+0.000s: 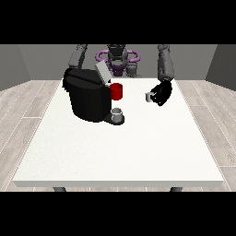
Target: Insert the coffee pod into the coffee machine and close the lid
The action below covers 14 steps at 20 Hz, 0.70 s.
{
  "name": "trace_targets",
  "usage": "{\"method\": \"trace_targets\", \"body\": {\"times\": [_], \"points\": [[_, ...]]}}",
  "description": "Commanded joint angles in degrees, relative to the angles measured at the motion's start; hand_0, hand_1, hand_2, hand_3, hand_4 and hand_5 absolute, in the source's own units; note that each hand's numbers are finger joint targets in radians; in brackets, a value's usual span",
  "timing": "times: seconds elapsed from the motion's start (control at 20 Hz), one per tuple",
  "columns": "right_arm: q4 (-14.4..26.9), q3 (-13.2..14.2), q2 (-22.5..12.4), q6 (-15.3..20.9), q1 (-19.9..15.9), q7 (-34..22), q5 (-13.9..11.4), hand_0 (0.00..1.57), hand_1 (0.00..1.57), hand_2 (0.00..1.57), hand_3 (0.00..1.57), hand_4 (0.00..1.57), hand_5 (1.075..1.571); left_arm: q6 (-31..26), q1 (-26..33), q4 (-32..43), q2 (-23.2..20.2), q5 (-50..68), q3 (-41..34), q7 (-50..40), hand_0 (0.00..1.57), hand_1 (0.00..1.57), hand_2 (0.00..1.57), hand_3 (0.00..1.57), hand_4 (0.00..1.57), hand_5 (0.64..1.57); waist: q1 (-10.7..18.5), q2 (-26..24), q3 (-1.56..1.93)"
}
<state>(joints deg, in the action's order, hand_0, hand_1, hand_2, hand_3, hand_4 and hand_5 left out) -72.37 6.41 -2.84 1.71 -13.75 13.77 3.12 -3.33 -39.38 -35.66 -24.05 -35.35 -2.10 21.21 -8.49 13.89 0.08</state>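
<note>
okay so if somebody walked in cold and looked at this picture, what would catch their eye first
The black coffee machine at the table's far left, its lid tilted up, with a red part on its right side and a grey cup at its base. Next, the hand at the view's right, raised over the table with a small grey pod at its fingers.

A single front camera is standing across the desk from the robot, looking down at a slant and facing it. It is sitting far enough back that the whole desk is showing, with the robot small at the top.
</note>
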Motion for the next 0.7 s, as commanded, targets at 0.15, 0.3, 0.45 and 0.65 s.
{"method": "trace_targets", "body": {"times": [0.15, 0.3, 0.45, 0.65], "points": [[2.7, -0.2, -1.7, -1.4, 1.7, -1.5, -0.3, 0.00, 0.00, 0.00, 0.00, 0.26, 1.571, -4.3, -1.3, -0.4, 1.3, 0.3, -0.2, -2.2, 1.45, 1.45, 1.39, 1.30, 0.58, 1.571, 0.7, -6.5, -0.09], [7.6, 0.0, -1.2, -1.6, 1.1, 3.8, -1.0, 0.00, 0.00, 0.00, 0.00, 0.27, 1.571, -5.0, -3.8, -2.5, 4.5, 0.3, 0.4, -5.6, 1.42, 1.42, 1.39, 1.29, 0.60, 1.571, 1.6, -5.9, -0.07], [6.6, 0.0, -1.1, -1.6, 1.3, 1.8, -0.3, 0.00, 0.00, 0.00, 0.00, 0.30, 1.571, -8.8, -6.6, -2.8, 1.7, 2.8, -2.3, -6.7, 1.26, 1.26, 1.31, 1.26, 0.58, 1.571, 1.4, -8.2, -0.07], [6.7, -0.1, -1.9, -1.6, 1.4, -0.6, -0.5, 0.00, 0.00, 0.00, 0.00, 0.31, 1.571, -10.9, -8.0, -4.2, 4.6, 2.3, -0.8, -10.0, 1.46, 1.46, 1.47, 1.42, 0.63, 1.571, 0.4, -10.2, -0.08]]}}
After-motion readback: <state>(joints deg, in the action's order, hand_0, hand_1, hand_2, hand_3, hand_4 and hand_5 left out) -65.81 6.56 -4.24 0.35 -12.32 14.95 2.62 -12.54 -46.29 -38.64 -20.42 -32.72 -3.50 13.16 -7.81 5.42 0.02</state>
